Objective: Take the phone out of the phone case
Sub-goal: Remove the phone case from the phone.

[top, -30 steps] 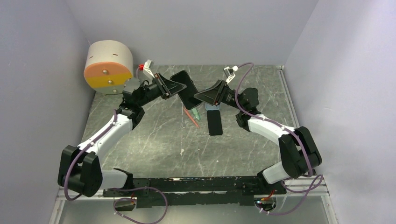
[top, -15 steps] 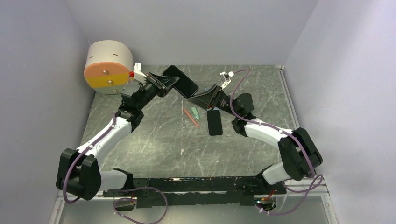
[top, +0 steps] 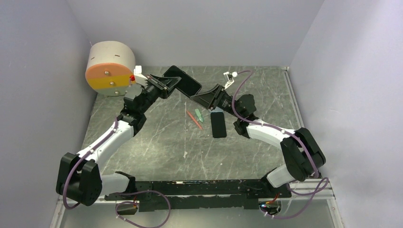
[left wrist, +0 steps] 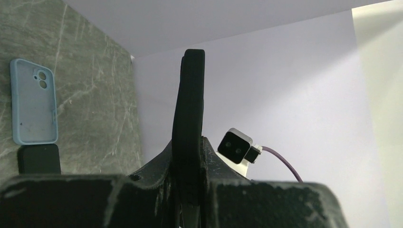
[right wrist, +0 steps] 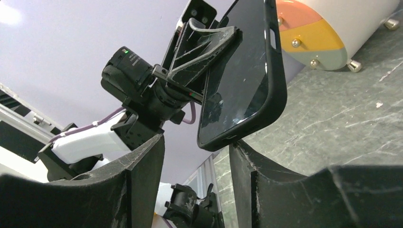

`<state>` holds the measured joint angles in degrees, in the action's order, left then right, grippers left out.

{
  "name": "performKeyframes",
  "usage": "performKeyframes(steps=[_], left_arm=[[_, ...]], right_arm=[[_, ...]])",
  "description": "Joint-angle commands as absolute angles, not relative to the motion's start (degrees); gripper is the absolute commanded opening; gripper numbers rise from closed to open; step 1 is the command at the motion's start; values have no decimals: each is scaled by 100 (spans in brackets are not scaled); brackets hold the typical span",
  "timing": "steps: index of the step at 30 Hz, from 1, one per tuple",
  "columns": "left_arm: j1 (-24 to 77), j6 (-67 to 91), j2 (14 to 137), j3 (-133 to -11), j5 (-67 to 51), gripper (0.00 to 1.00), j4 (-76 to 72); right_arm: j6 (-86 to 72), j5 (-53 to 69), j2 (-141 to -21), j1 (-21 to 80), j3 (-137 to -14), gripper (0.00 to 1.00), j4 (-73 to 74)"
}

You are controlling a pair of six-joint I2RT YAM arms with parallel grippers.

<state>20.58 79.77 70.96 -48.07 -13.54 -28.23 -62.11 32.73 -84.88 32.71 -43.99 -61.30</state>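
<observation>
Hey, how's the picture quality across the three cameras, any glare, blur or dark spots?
Top external: even, soft light, no glare. Left wrist: the cased phone is an edge-on black silhouette; wall overexposed at far right. Right wrist: faint reflections on the phone's screen, bright glare top left, near fingers dark.

the cased phone [top: 182, 80], clamped in the left gripper [top: 172, 83], and the right gripper [top: 194, 96], jaws apart about its lower end, crowd the far middle above the table [top: 157, 142]; beneath lie a black slab [top: 218, 124], a light blue case [left wrist: 34, 102] and two pens [top: 194, 118]; a drum [top: 110, 66] fills the far left corner; the near half gives room
</observation>
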Motion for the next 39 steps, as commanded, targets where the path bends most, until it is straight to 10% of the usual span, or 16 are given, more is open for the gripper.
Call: performKeyframes(steps=[1,12,39], left_arm=[[2154,8219,6883,-4870,-1347,2,-3549],[2162,8695,6886,-4821,-1512,2,-3210],[1741,8391,7220,-5322,-3811,3,-3657]], right_arm=[[-6120,3037,-8513,3313,-4708,52,-6471],[-5294,3688,-8530,3356,-4634,0,-6619],[-1889,4908,-8272,2960,-5039,10,-3916]])
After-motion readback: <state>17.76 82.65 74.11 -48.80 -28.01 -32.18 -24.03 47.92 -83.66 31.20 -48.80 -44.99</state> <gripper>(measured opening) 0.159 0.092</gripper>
